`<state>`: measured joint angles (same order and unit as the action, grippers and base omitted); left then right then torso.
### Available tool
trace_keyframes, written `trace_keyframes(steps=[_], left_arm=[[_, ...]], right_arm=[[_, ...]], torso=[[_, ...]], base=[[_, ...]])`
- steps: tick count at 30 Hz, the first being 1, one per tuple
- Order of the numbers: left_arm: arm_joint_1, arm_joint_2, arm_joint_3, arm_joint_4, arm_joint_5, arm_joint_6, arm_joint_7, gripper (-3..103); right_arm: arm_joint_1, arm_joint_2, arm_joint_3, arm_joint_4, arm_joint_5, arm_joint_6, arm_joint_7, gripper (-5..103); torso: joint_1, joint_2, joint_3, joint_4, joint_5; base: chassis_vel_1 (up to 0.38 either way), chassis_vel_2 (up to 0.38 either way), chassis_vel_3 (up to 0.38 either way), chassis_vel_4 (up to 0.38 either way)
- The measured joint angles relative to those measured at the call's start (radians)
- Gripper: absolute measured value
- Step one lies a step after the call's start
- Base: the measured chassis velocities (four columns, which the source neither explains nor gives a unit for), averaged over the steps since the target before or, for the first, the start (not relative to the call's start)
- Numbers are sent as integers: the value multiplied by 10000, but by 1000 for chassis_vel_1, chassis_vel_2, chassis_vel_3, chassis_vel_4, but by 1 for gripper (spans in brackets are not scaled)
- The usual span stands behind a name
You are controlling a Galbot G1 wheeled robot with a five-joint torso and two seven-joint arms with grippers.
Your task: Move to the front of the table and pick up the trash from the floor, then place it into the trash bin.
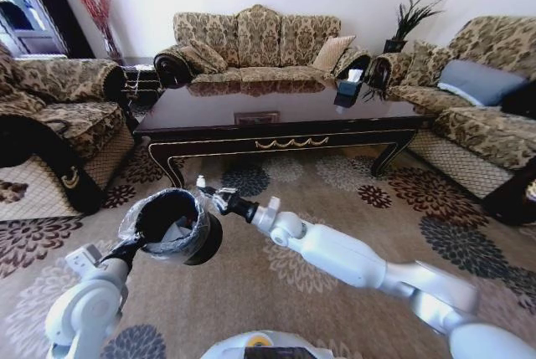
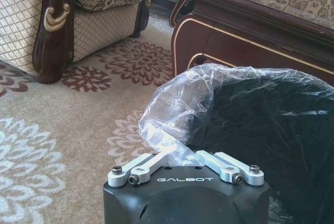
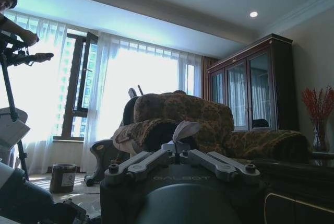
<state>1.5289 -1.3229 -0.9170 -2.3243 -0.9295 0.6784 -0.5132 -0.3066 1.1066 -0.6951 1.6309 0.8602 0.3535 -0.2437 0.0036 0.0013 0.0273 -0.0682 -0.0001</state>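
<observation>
The left arm bends up from the lower left of the head view, its gripper [image 1: 127, 248] holding the small round black trash bin with a crinkly clear plastic liner [image 1: 172, 227] off the beige flower-medallion carpet floor [image 1: 335, 208], the bin tilted so its mouth faces up and toward the camera. In the left wrist view the left gripper [image 2: 177, 153] has its silver fingers [image 2: 143, 167] drawn together on the liner and rim of the bin [image 2: 261, 125], pinching the plastic between them. The white right arm stretches across from the lower right, its elbow low and its forearm rising to the right gripper [image 1: 211, 194], which sits just above the bin's rim on the side nearer the long low dark glossy brown counter with gold scroll ornament [image 1: 276, 116]. From the head view alone I cannot tell how the right fingers stand; the right wrist view shows the right gripper [image 3: 180, 148] with its fingers [image 3: 138, 164] closed inward on a crumpled white paper tissue [image 3: 183, 129], which sticks up between them. The left wrist view also shows the counter's curved front corner [image 2: 209, 36] just behind the bin and the foot of a patterned sofa [image 2: 52, 25] on the carpet [image 2: 62, 130].
</observation>
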Motion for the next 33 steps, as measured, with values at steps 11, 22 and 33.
trace_keyframes(steps=[11, 22, 33], left_arm=[[-102, 35, -7, 126, 12, 0, 19, 3], [-113, -19, 1, 143, 79, 0, 72, 3], [-73, -35, 1, 128, 186, 0, 118, 3]], right_arm=[[724, 918, -911, -622, -201, -285, 116, 0], [495, 982, -1009, -1013, -239, -413, -362, 25], [366, 267, -856, -758, -280, -385, -796, 68]], torso=[[-1, 0, 0, 0, -2], [-2, 0, 0, 0, 1], [-2, 0, 0, 0, 1]], base=[[0, 0, 0, 0], [0, 0, 0, 0], [0, 0, 0, 0]])
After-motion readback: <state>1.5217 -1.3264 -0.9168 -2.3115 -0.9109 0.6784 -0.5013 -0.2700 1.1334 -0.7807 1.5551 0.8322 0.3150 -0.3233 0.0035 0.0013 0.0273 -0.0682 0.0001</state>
